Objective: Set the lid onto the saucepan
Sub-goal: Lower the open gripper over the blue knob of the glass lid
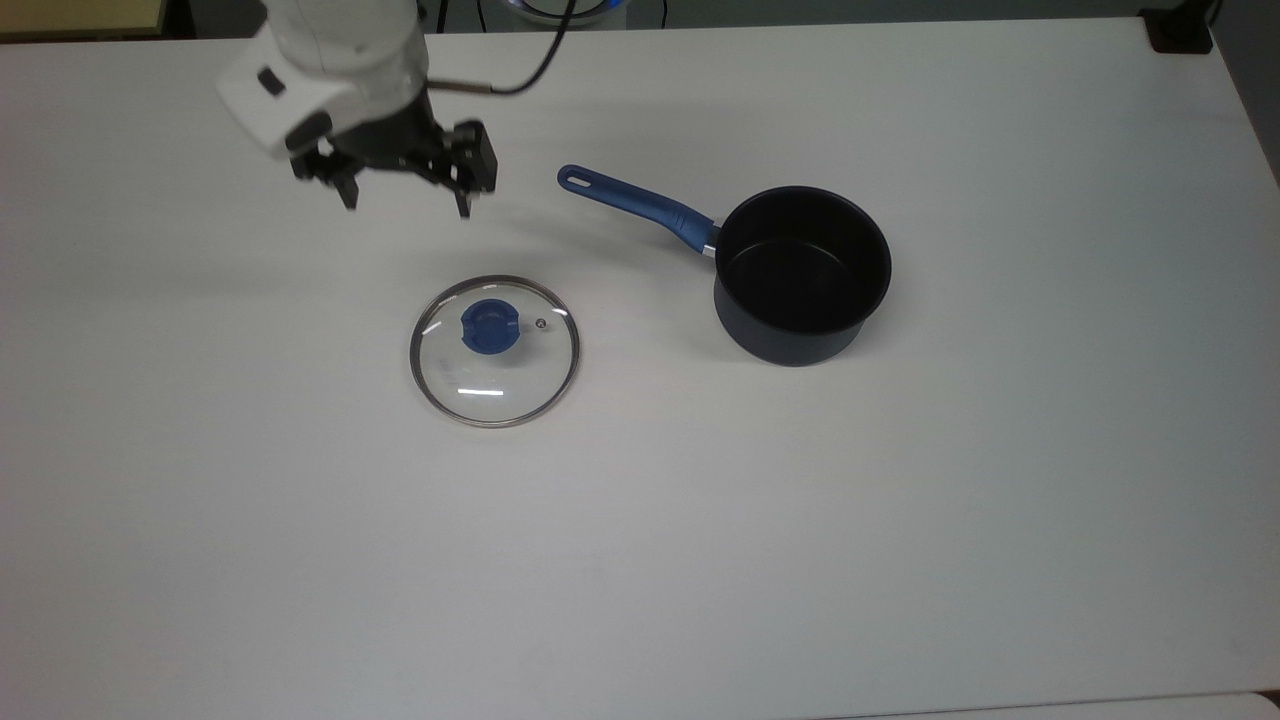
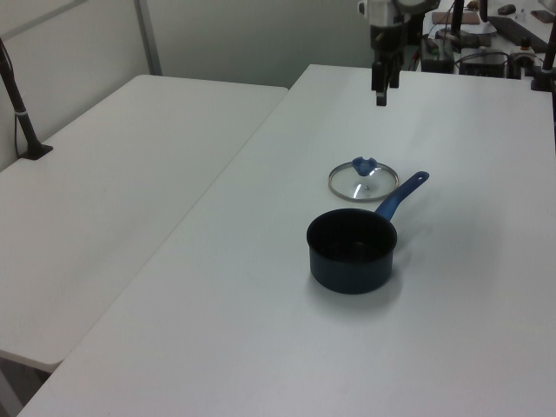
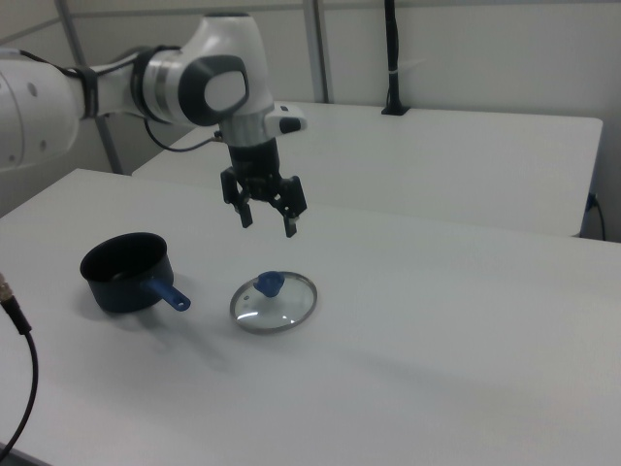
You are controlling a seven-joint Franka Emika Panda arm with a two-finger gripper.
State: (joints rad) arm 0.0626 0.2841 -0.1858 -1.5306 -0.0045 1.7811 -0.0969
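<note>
With its jaws spread wide and empty, the end effector (image 3: 265,216) hovers above the lid (image 3: 275,301) lying below it on the desk (image 3: 466,330); an off-centre descent risks striking glass, not the knob (image 3: 269,283).

lid (image 1: 494,351) is clear glossy glass with a thin metal rim, saucepan (image 1: 802,275) looks matt dark, table (image 1: 900,550) smooth matt white.

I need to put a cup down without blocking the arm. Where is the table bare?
Bare: the table below the lid and saucepan in the top view, and right of the saucepan. Crowded: between lid, saucepan handle and the open gripper.
</note>
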